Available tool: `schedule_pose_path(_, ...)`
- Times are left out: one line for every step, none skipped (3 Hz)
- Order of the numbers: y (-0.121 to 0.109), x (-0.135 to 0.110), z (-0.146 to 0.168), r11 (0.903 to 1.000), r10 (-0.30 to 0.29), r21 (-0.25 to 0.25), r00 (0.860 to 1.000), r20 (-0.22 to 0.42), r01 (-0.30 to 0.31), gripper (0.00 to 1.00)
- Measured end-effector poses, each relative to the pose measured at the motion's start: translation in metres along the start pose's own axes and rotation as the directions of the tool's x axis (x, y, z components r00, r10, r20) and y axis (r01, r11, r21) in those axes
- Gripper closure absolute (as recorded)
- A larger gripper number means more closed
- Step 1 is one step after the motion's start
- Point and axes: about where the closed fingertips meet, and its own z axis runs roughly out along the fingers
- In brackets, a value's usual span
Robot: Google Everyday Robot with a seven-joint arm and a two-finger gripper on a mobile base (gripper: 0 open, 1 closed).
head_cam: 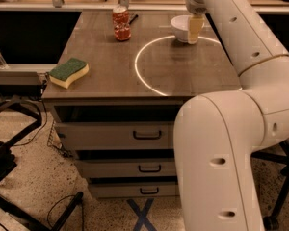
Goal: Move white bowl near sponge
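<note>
- The gripper (195,29) hung over the far right part of the bench (111,66), its tan tip in the air by the right side of the white bowl (181,27).
- Whether the gripper had hold of the bowl or was only beside it could not be told; the tip covered that part of the rim.
- The white bowl sat upright on the bench top, on the far edge of a thin bright ring (136,69) marked on the wood.
- The sponge (69,72) lay flat at the near left corner of the bench, green scouring side up and yellow body showing below, well apart from the bowl.
- A red drinks can (121,24) stood upright at the far middle of the bench, left of the bowl, with a small dark stick-like item (133,18) just beside it.
- The white arm (241,47) reached in from the right and bent down toward the bowl, while its bulky lower part (216,162) filled the near right of the view.
- Under the bench top were three drawers, the top drawer (147,134) with a dark handle.
- A blue X (142,215) was taped on the speckled floor in front of the drawers.
</note>
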Motion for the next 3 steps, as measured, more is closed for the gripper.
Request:
schedule_pose_path(0.007,-0.002,0.027,0.9996,0.018,-0.024,1.0,0.025,-0.017,0.0)
schedule_pose_path(0.017,-0.002,0.043,0.9981,0.035,-0.051,0.999,0.036,-0.034,0.0)
schedule_pose_path(0.028,-0.004,0.056,0.9956,0.038,-0.086,0.999,0.038,-0.035,0.18)
